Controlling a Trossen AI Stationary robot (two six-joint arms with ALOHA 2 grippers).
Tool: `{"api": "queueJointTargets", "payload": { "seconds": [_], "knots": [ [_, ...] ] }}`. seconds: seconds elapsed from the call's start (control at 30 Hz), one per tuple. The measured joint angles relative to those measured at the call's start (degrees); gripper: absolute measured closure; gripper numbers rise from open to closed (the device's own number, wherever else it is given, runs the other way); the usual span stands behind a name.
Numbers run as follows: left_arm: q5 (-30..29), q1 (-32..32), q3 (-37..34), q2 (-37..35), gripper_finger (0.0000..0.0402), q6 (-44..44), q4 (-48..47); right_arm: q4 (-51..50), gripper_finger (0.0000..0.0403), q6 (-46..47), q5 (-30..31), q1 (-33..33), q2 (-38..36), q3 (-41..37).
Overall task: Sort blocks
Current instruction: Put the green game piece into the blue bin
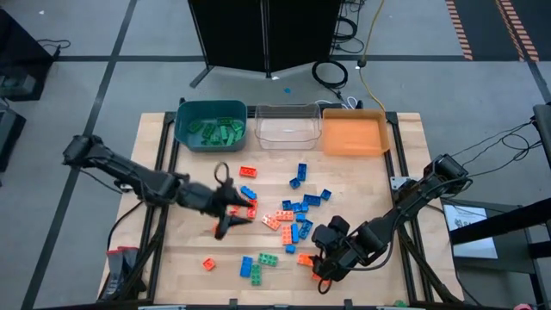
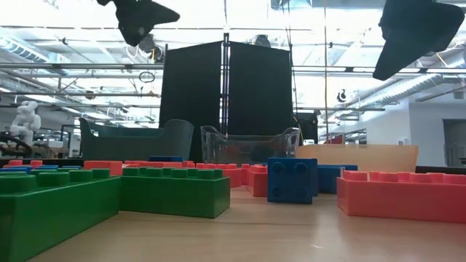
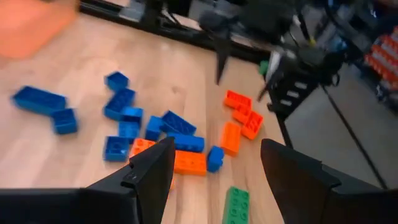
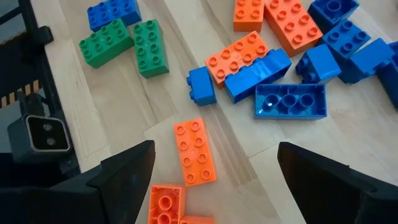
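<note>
Blue, orange-red and green blocks (image 1: 293, 211) lie scattered on the wooden table (image 1: 379, 185), and more green blocks lie in the teal bin (image 1: 210, 123). My left gripper (image 1: 234, 211) hangs open above the left edge of the scatter, nothing between its fingers (image 3: 152, 171). My right gripper (image 1: 320, 263) hangs open over the near right part of the scatter. An orange-red block (image 4: 196, 152) lies flat on the table below the gap between its fingers. Both grippers show high above the blocks in the low view.
At the far edge stand the teal bin, a clear bin (image 1: 287, 125) and an orange bin (image 1: 353, 133) in a row. Loose green blocks (image 1: 263, 263), a blue one (image 1: 246, 265) and an orange-red one (image 1: 208, 263) lie near the front edge.
</note>
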Motion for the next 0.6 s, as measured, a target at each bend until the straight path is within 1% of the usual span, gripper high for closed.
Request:
{"api": "queueJointTargets", "payload": {
  "seconds": [0.1, 0.23, 0.37, 0.47, 0.6],
  "knots": [
    [-2.08, -2.84, 0.0, 4.92, 0.0158, 0.36, 2.83, 0.01, 0.0067, 0.27, 0.51, -0.01, 0.0, 0.0],
    [-2.49, -5.3, 0.21, 11.1, 0.0158, -0.52, 6.36, 0.1, 0.0067, 0.75, 0.51, 0.01, 0.02, 0.0],
    [-2.59, -7.32, 4.02, 17.61, 0.0158, 3.53, 6.45, 0.28, 0.0067, 0.85, 0.49, 0.01, 0.0, 0.0],
    [-2.71, -8.03, 8.22, 22.35, 0.0158, 6.43, 3.97, 0.51, 0.0067, 0.85, 0.51, 0.01, 0.02, 0.0],
    [-2.91, -8.22, 12.97, 27.7, 0.0158, 7.93, -0.61, 0.53, 0.0067, 0.81, 0.49, 0.01, 0.02, 0.0]
  ]
}}
